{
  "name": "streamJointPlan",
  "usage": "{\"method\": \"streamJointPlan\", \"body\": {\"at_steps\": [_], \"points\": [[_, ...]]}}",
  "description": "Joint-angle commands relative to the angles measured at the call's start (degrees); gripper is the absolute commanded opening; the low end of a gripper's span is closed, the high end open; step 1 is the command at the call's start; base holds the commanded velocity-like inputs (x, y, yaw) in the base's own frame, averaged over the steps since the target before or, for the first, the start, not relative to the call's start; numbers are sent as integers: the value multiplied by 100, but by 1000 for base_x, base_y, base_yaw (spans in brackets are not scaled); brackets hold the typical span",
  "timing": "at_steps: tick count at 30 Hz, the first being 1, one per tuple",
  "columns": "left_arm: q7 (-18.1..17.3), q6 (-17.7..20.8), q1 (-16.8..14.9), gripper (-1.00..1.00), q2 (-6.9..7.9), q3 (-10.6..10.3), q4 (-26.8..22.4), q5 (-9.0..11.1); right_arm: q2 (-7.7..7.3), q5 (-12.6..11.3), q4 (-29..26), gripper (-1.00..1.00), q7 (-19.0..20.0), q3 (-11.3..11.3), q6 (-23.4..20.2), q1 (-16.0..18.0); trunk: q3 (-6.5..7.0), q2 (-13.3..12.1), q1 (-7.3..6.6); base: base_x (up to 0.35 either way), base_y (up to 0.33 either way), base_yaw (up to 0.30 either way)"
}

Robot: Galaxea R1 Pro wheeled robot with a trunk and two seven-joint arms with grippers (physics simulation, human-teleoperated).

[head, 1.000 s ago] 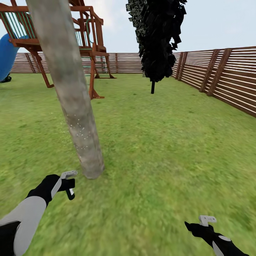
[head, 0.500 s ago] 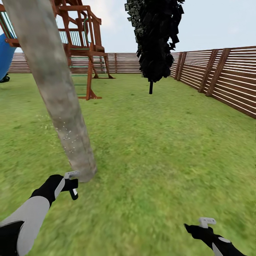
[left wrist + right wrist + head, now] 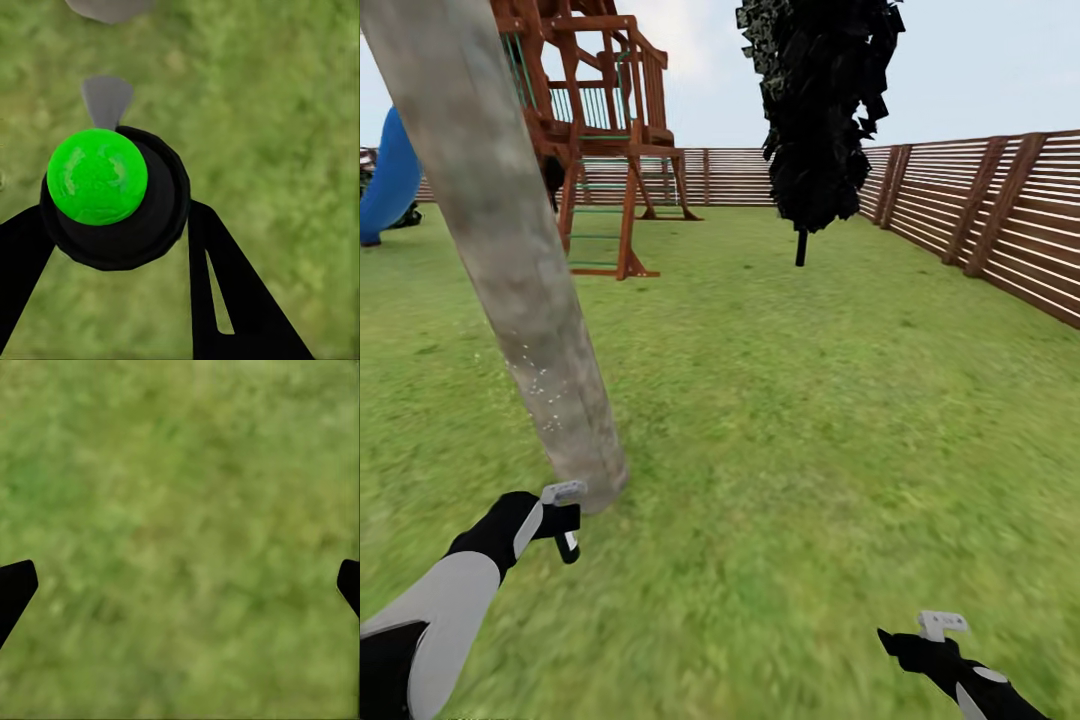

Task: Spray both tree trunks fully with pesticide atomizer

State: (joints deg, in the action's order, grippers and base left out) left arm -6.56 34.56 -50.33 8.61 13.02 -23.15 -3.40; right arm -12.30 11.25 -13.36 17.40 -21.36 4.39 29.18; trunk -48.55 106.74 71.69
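Your view has swung slightly left over the last second, but the leaning, mottled grey-brown tree trunk [image 3: 510, 250] sits further left. Your left end effector [image 3: 560, 520] pinches the dark, green-domed pesticide atomizer [image 3: 112, 199] beside its base; few specks show. Right end effector [image 3: 180, 585] spread, empty.

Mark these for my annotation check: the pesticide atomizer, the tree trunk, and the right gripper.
pesticide atomizer [image 3: 112, 199], left wrist view, dark round body.
tree trunk [image 3: 510, 260], head view, mid column.
right gripper [image 3: 180, 585], right wrist view, gap between fingertips.

2 black-grey arms [image 3: 445, 600], black grippers
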Motion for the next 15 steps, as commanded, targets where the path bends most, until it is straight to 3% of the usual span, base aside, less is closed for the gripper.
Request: {"method": "streamJointPlan", "body": {"at_steps": [1, 3, 5, 7, 10, 15], "points": [[9, 1, -1, -100, 2, -9, 3, -17, 0, 0, 0, 100, 0, 0, 0, 0, -2, 0, 0, 222, -265, 267], [140, 6, -2, -100, 9, -23, -9, -34, 0, 0, 0, 100, 0, 0, 0, 0, -6, 0, 0, 230, -263, 268], [704, 7, -2, -100, -2, -34, 7, -7, 0, 0, 0, 100, 0, 0, 3, 0, -10, 0, 0, 233, -262, 268], [992, 7, -3, -100, -57, -29, 11, 10, 0, 0, 0, 100, 0, 0, 3, 0, -13, 0, 0, 233, -261, 268], [1041, 7, -1, -100, -123, -28, 12, 30, 0, 0, 0, 100, 0, 0, 1, 0, -17, 0, 0, 233, -259, 179], [1045, 7, -2, -100, -140, -29, 12, 27, 0, 0, 0, 100, 0, 0, 0, 0, -17, 0, 0, 209, -259, 15]]}}
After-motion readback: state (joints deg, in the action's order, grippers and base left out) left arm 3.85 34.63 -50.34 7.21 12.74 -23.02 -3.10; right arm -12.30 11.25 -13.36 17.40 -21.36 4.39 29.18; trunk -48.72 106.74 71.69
